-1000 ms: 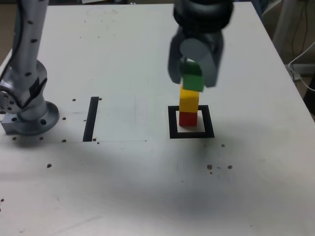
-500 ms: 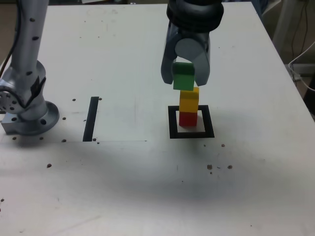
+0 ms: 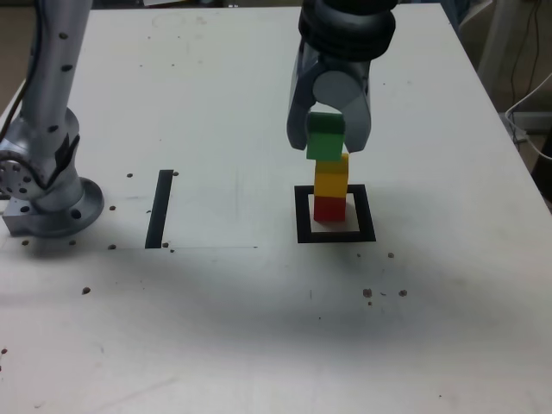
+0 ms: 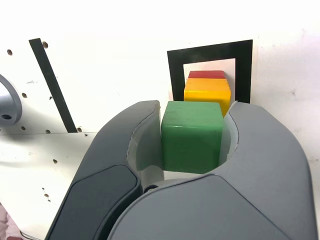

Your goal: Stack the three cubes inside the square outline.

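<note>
Wrist view: hand (image 4: 192, 145) clamped on green cube (image 4: 192, 135). Just beyond and below it, yellow cube (image 4: 207, 93) on red cube (image 4: 206, 74), inside square outline (image 4: 210, 51). Green looks offset; releasing so risks toppling the 2 stacked.

Gripper (image 3: 327, 138) pointing down from a bent grey arm (image 3: 52, 112), jaws clamped on a green cube (image 3: 325, 138).
</note>
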